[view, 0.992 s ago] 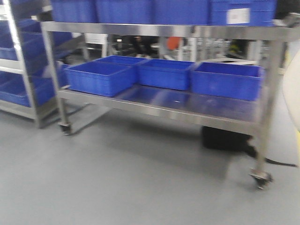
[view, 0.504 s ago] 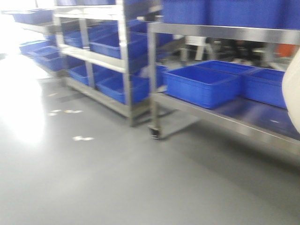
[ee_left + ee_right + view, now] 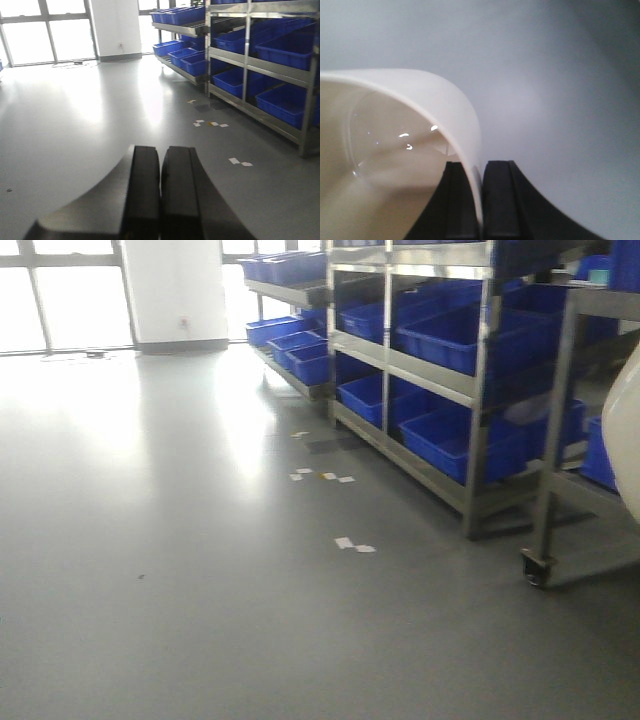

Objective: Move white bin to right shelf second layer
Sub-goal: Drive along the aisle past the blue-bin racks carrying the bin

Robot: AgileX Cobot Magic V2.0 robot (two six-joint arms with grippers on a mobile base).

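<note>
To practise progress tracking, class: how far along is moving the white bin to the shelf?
Done: the white bin is gripped, its wall pinched in the right gripper. In hand: it is being carried, with racks of blue crates ahead across the floor. Left: reaching the right shelf's second layer and setting the bin there. The left gripper is shut and empty.

Left end effector [image 3: 161, 152] closed; right end effector [image 3: 481, 167] clamping white bin [image 3: 415, 95]

white bin [image 3: 390, 150] glossy smooth plastic; rack [image 3: 479, 440] steel
</note>
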